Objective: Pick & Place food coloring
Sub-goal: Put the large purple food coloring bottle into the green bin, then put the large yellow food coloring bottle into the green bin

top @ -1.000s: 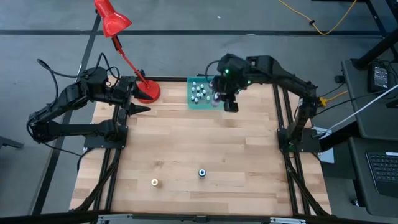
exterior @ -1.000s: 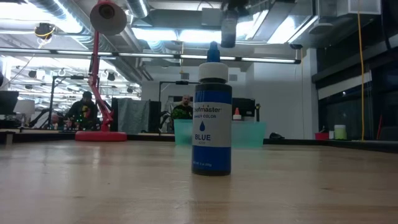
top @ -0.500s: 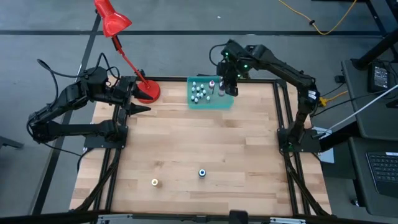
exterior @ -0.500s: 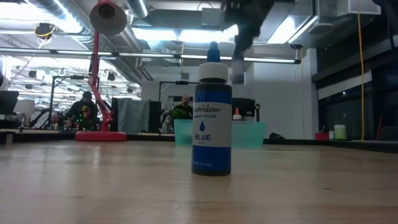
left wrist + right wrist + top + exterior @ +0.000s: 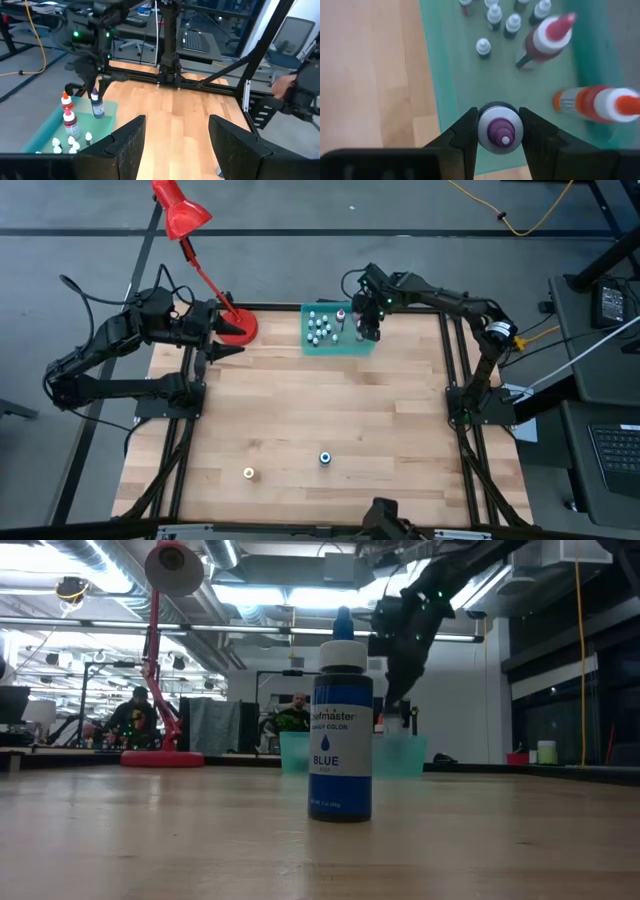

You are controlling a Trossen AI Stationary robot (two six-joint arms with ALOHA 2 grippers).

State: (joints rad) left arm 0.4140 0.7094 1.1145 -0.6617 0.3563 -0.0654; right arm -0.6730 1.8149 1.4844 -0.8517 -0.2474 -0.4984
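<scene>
A translucent teal tray (image 5: 345,345) stands at the table's far edge and holds several food coloring bottles: small white-capped ones (image 5: 494,15), a pink one (image 5: 540,42) and a red-orange one (image 5: 592,105). My right gripper (image 5: 366,330) is over the tray's right part, shut on a purple bottle (image 5: 96,106). A blue bottle (image 5: 325,458) and a yellow one (image 5: 249,473) stand upright on the wood near the front edge. My left gripper (image 5: 175,145) waits open at the table's left, by the lamp base. My right gripper pinches the purple bottle by its white cap (image 5: 485,131), one finger on each side. The fingers come from above, slanting down. The bottle hangs upright below them, its base (image 5: 98,115) at the tray floor; I cannot tell whether it touches.
A red desk lamp (image 5: 180,215) stands with its base (image 5: 238,328) at the table's far left, beside the tray. Black frame rails run along the left and right table sides. In the low view the blue bottle (image 5: 340,730) stands close in front.
My right gripper has come down with the purple bottle from high above the table into the tray's right part, rolling its wrist a little on the way. The bottle has stayed upright in the hold.
</scene>
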